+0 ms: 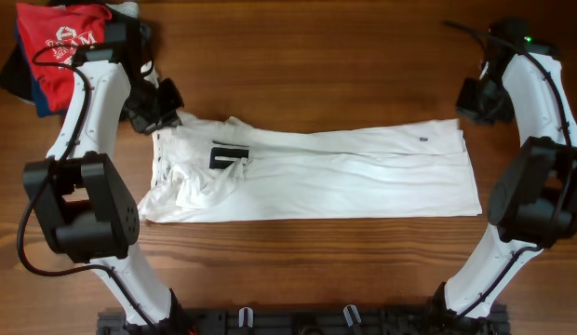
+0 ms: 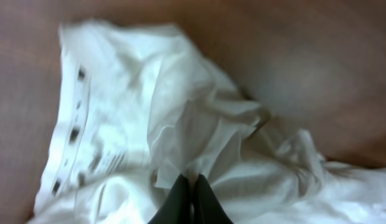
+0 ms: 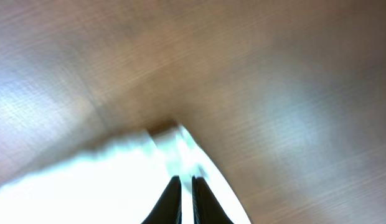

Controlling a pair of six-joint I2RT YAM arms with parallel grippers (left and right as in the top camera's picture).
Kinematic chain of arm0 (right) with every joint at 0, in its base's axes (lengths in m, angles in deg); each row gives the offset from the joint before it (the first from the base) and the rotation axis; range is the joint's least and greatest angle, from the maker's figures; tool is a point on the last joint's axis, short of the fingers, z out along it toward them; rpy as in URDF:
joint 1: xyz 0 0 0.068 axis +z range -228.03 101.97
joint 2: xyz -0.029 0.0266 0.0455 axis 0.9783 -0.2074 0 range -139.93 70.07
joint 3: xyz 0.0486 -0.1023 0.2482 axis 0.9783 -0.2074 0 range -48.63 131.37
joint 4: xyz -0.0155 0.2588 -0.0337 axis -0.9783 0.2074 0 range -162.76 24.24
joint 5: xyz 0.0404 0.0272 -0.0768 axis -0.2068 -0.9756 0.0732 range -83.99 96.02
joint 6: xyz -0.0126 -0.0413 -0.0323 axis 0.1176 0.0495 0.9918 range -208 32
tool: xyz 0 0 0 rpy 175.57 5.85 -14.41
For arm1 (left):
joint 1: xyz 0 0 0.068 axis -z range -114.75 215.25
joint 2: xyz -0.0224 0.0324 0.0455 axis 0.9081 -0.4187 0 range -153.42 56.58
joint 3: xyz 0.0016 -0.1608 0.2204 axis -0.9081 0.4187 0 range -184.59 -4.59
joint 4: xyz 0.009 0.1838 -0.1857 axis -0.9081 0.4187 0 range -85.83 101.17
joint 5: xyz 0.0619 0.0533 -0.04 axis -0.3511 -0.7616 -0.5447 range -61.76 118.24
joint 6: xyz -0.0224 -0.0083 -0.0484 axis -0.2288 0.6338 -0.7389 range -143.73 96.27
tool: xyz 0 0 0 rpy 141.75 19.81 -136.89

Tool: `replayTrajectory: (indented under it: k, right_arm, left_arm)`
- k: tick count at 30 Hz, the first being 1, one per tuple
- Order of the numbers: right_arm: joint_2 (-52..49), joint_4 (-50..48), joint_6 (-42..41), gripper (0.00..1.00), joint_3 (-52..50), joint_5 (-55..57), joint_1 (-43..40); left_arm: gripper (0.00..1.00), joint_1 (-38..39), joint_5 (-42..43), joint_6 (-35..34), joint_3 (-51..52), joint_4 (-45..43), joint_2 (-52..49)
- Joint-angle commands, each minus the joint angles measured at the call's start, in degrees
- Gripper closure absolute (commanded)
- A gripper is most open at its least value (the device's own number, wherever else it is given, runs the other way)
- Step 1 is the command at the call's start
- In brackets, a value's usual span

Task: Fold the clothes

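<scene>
The white T-shirt (image 1: 344,172) lies across the wooden table as a long band, with black lettering (image 1: 228,155) and bunched folds at its left end. My left gripper (image 1: 161,118) is at the shirt's far left corner. In the left wrist view its fingers (image 2: 192,182) are shut, pinching crumpled white cloth (image 2: 180,124). My right gripper (image 1: 472,110) is at the far right corner. In the right wrist view its fingers (image 3: 186,182) are just opening above the edge of the white cloth (image 3: 106,186).
A red T-shirt with white print (image 1: 60,46) lies on dark navy garments (image 1: 14,79) at the back left corner. The bare wooden table (image 1: 307,56) shows behind and in front of the shirt. A black rail (image 1: 298,321) runs along the front edge.
</scene>
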Motion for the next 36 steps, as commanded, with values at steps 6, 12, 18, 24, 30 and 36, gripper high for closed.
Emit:
replayTrajectory:
  k: [6, 12, 18, 24, 30, 36]
  right_arm:
    - [1.8, 4.2, 4.0, 0.87, 0.2, -2.6, -1.9]
    - [1.6, 0.0, 6.4, 0.66, 0.1, -11.5, -1.7]
    - [1.6, 0.0, 6.2, 0.55, -3.6, -11.5, -0.7]
    - [1.6, -3.0, 5.7, 0.47, -7.4, -11.5, -0.5]
    - [0.4, -10.2, 4.2, 0.48, -7.5, -11.5, -0.5]
    - [-2.3, -11.6, 3.3, 0.49, -7.7, -11.5, -0.4]
  left_arm:
    - [0.96, -0.5, 3.5, 3.7, -0.2, 10.2, 1.6]
    - [0.96, 0.7, 3.5, 3.6, -0.2, 8.0, 1.6]
    - [0.96, 2.2, 3.4, 3.6, -0.2, 6.1, 1.6]
    - [0.96, 2.2, 3.4, 3.6, -0.2, 4.6, 1.6]
    - [0.96, 2.2, 3.4, 4.5, -0.2, 3.8, 1.6]
    - [0.96, 2.2, 3.4, 4.5, -0.2, 3.6, 1.6]
